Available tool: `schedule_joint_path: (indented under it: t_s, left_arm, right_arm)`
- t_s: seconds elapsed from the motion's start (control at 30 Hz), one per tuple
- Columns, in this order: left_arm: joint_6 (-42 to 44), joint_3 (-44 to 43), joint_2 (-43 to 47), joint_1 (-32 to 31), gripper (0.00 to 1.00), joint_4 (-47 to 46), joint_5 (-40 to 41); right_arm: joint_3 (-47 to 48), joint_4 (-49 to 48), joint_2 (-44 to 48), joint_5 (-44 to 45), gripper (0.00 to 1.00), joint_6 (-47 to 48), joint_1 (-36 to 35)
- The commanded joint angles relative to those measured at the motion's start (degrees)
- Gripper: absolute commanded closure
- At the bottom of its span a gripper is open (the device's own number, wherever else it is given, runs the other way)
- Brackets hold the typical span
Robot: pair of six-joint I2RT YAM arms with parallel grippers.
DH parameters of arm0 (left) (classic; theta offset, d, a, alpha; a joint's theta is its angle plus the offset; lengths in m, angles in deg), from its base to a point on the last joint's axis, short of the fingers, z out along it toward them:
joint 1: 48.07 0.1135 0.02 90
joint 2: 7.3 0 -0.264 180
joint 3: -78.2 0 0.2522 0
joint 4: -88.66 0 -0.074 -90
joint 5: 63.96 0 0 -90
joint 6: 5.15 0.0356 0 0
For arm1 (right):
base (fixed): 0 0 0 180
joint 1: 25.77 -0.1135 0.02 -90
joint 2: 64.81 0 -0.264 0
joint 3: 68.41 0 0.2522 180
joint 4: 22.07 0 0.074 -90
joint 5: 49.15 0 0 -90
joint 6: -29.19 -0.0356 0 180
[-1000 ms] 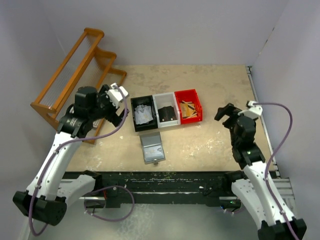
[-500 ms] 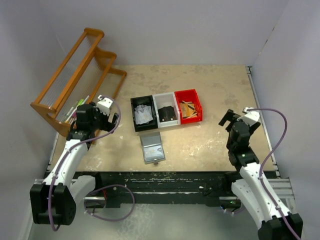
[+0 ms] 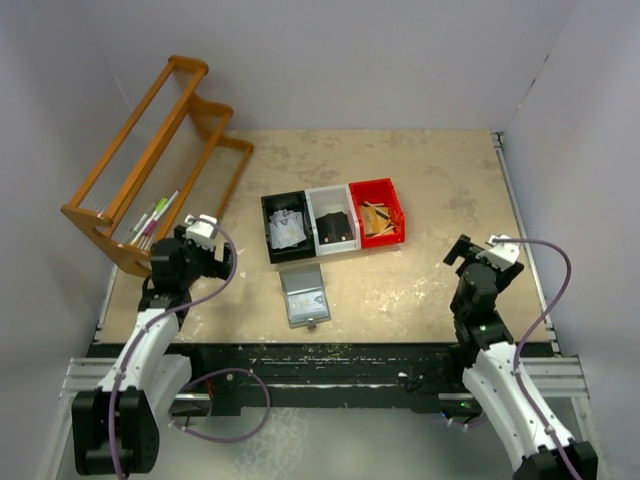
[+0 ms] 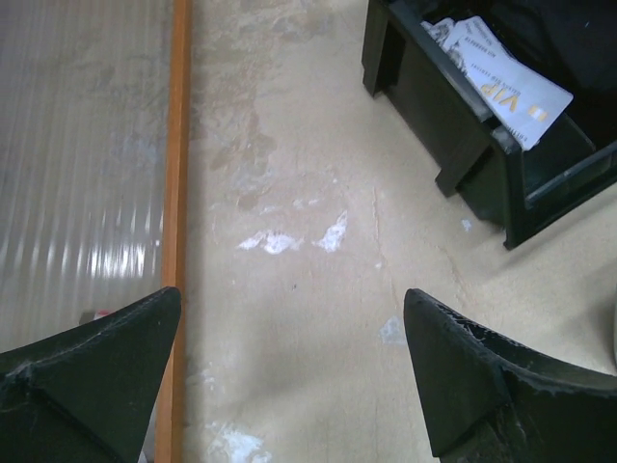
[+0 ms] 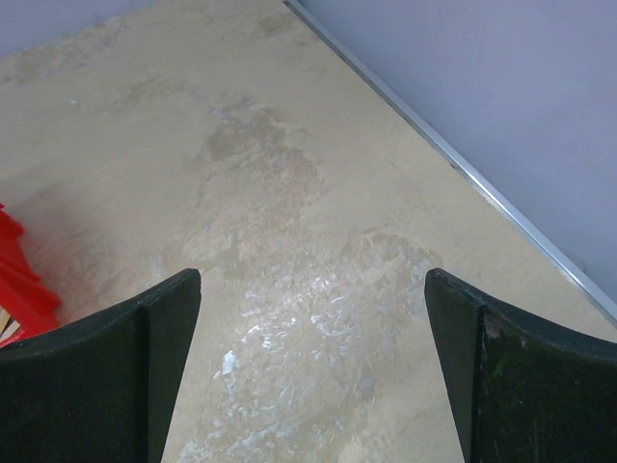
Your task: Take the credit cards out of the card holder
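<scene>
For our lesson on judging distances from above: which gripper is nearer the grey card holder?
Left. The left gripper sits off the card holder's left side; the right gripper is farther away, off its right side.

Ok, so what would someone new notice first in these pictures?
Probably the bright red bin, at the right end of a mid-table row with a white bin and a black bin, and the orange wooden rack at the left edge. Next, the grey card holder lying flat just in front of the bins, with pale cards heaped in the black bin.
</scene>
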Motion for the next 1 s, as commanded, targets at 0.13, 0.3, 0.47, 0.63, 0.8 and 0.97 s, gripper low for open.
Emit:
schedule_joint_path:
  t_s: [0.13,0.3,0.47,0.63,0.8,0.97]
  left_arm:
    - [-4.3,14.8,18.6,1.4,0.01,-10.7,3.9]
    - [-7.3,18.3,24.1,1.4,0.01,-10.9,10.9]
    - [-6.8,17.8,21.8,1.4,0.01,-11.6,10.4]
    - [-7.0,18.3,24.5,1.3,0.01,-10.6,10.5]
    - [-6.9,17.8,22.5,1.4,0.01,-11.1,11.2]
    - [-6.9,17.9,23.2,1.3,0.01,-11.0,11.1]
  right_arm:
    - [-6.8,-5.0,14.6,-0.1,0.00,3.7,-0.1]
    - [-8.3,-7.6,13.8,-2.1,0.00,4.5,-0.1]
    - [-6.0,-14.5,-0.4,-12.9,0.00,8.3,-0.1]
    - [-4.9,-15.5,-4.0,-13.4,0.00,9.6,-0.1]
    - [-7.8,-12.9,5.3,-14.1,0.00,9.0,-0.1]
    - [-8.8,-13.2,7.5,-17.3,0.00,9.5,-0.1]
